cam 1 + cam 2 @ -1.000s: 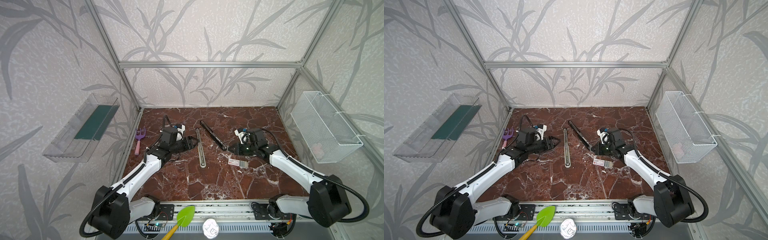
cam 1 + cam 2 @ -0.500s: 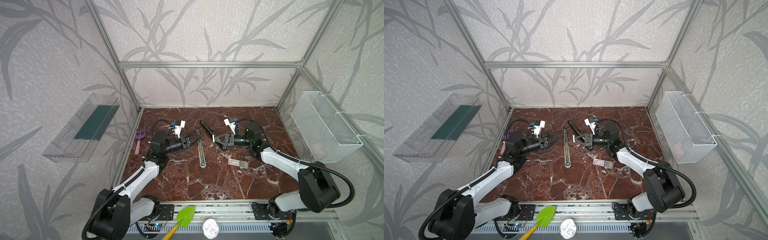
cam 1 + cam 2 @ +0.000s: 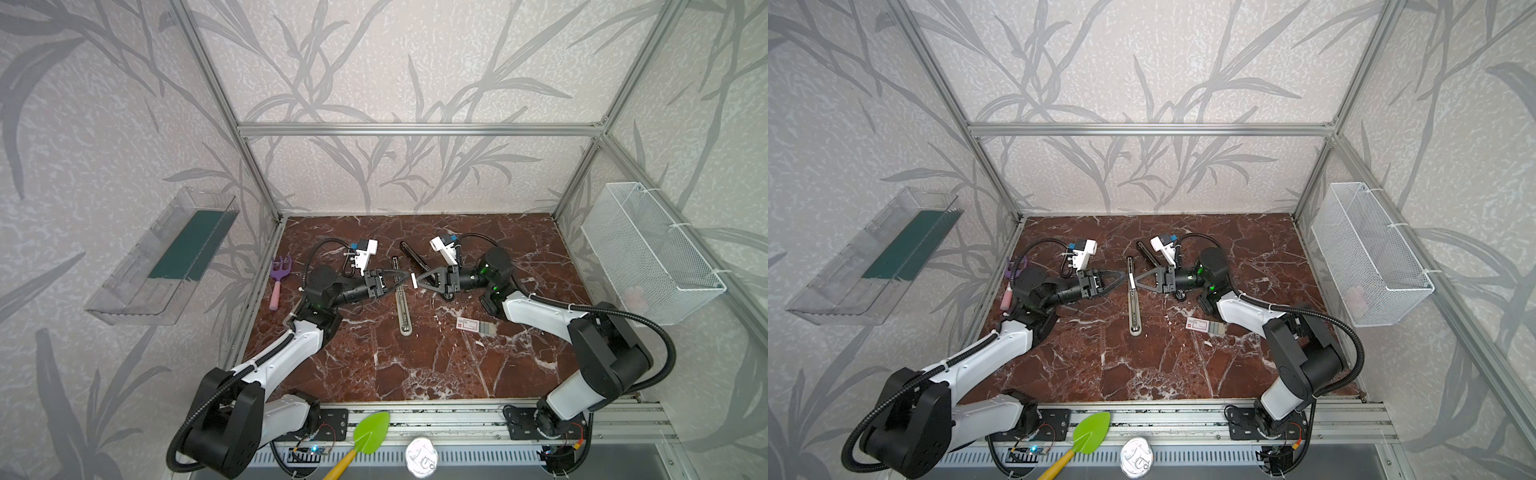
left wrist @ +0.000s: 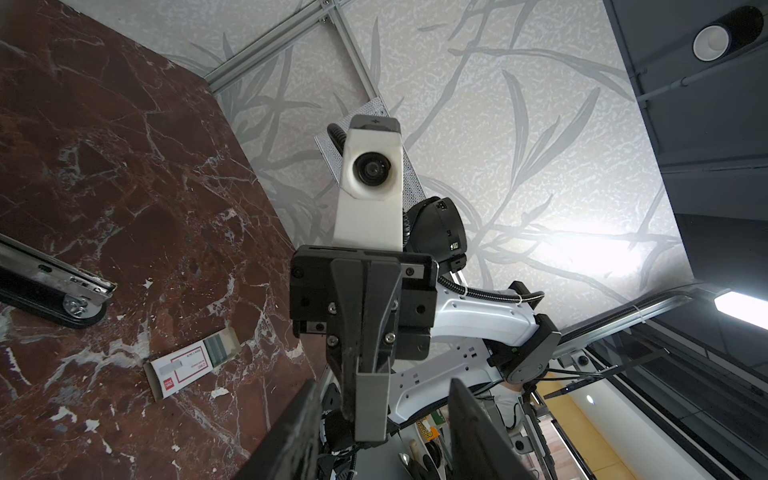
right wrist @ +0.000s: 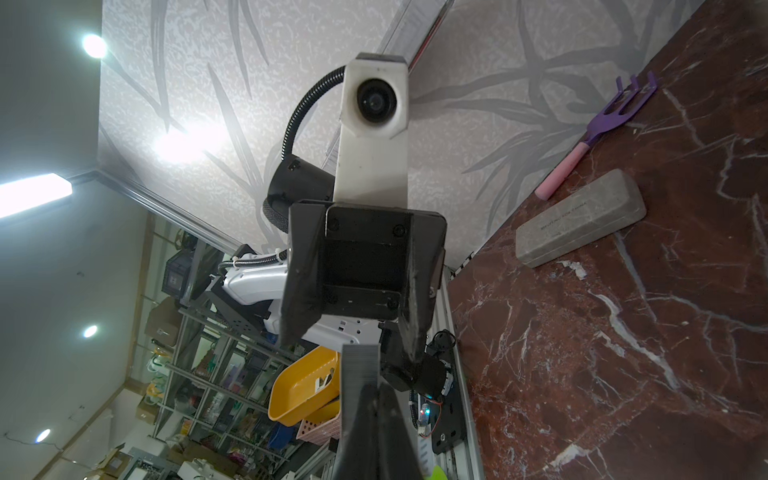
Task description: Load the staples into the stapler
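Above red-brown marble tabletop, within leaf-papered walls, right hand pinching staples, left hand spread.

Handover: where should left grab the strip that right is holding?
Take the free end of the strip, which sticks out past the right gripper's shut fingertips. Come head-on, the way the left gripper faces it, with open jaws either side of its flat faces. The other end is pinched, so probably only this end is reachable.
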Action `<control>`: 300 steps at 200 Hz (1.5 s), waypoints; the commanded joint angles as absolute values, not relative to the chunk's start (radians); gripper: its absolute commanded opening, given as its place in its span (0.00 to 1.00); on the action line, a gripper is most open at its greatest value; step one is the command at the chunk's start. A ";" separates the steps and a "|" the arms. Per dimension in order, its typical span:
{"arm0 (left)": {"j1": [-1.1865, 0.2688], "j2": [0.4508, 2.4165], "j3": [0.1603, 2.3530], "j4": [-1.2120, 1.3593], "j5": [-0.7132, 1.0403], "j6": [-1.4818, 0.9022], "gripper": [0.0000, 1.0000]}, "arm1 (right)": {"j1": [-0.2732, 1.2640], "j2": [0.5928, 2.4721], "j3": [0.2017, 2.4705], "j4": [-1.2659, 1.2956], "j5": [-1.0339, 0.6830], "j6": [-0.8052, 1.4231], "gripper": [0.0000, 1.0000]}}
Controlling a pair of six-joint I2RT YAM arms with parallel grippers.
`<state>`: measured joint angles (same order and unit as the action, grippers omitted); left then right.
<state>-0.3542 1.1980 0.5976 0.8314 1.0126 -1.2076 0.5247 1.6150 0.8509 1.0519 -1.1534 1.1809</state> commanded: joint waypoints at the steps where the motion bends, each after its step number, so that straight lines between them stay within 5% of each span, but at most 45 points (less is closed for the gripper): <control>1: -0.363 1.195 0.636 0.872 1.044 -1.217 0.49 | 0.529 1.622 0.877 1.154 -1.175 1.225 0.00; 132: -0.407 1.198 0.676 0.767 1.022 -1.147 0.29 | 0.540 1.638 0.868 1.138 -1.180 1.216 0.00; 300: -0.413 1.187 0.701 0.682 0.999 -1.092 0.17 | 0.539 1.654 0.850 1.101 -1.173 1.192 0.03</control>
